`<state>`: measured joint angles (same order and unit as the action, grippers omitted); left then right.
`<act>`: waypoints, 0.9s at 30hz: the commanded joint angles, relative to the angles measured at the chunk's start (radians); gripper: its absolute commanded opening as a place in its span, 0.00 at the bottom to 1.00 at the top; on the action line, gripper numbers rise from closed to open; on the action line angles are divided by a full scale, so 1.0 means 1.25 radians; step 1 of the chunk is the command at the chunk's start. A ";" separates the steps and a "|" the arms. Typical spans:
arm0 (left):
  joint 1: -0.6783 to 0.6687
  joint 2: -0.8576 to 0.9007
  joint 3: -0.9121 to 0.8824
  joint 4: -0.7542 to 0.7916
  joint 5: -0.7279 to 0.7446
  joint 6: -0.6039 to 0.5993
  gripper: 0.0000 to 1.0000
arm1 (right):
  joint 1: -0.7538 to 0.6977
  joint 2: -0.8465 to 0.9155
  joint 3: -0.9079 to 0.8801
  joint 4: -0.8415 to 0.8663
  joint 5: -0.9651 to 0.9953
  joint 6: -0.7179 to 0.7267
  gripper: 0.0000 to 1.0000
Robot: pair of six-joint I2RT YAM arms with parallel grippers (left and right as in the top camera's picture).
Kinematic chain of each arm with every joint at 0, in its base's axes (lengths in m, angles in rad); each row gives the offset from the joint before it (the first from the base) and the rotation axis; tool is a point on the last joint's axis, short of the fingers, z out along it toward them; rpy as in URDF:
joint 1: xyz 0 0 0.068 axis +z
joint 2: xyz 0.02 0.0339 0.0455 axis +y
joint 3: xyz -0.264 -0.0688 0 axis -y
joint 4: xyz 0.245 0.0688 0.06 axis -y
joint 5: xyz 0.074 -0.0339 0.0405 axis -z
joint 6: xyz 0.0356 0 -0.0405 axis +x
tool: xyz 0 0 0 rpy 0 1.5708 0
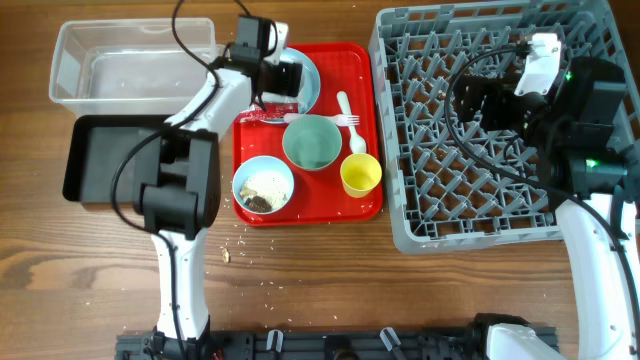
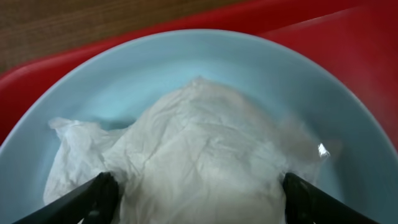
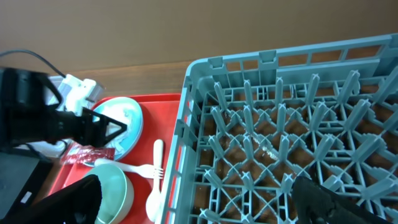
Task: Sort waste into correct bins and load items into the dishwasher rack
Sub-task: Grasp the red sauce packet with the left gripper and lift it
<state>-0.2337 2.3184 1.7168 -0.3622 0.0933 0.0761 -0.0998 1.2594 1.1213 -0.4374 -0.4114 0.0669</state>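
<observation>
My left gripper [image 2: 199, 199] is open, its two fingers either side of the crumpled white napkin [image 2: 186, 155] that lies on the pale blue plate [image 2: 124, 81] at the back of the red tray. In the overhead view the gripper [image 1: 283, 77] covers the plate [image 1: 308, 85]. The red-and-white wrapper [image 1: 262, 115] lies beside it. One blue bowl [image 1: 312, 142] is empty; another [image 1: 264, 186] holds crumbs. The yellow cup [image 1: 361, 174], fork [image 1: 325, 119] and spoon [image 1: 350, 122] sit on the tray. My right gripper [image 3: 199, 205] is open and empty above the grey rack [image 1: 480, 130].
The clear tub [image 1: 130, 62] stands at the back left with the black tray [image 1: 105, 160] in front of it. The flat red serving tray [image 1: 370, 205] lies between the bins and the rack. Loose crumbs [image 1: 240, 245] lie on the wood before it.
</observation>
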 commanded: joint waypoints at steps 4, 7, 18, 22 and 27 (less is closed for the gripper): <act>0.001 0.020 0.002 -0.020 -0.013 0.009 0.04 | 0.003 0.012 0.017 -0.005 -0.012 0.011 1.00; 0.004 -0.022 0.008 -0.001 -0.013 -0.058 0.04 | 0.003 0.012 0.017 -0.005 -0.012 0.011 1.00; 0.174 -0.316 0.051 -0.179 -0.151 -0.098 0.04 | 0.003 0.014 0.017 -0.004 -0.013 0.013 1.00; 0.258 -0.190 0.051 -0.180 -0.147 -0.098 0.07 | 0.003 0.021 0.017 -0.005 -0.013 0.012 1.00; 0.264 -0.122 0.051 -0.160 -0.147 -0.097 1.00 | 0.003 0.022 0.017 -0.005 -0.013 0.012 1.00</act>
<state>0.1108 2.1983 1.7729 -0.5713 -0.0841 -0.0425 -0.0998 1.2793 1.1217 -0.4458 -0.4114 0.0673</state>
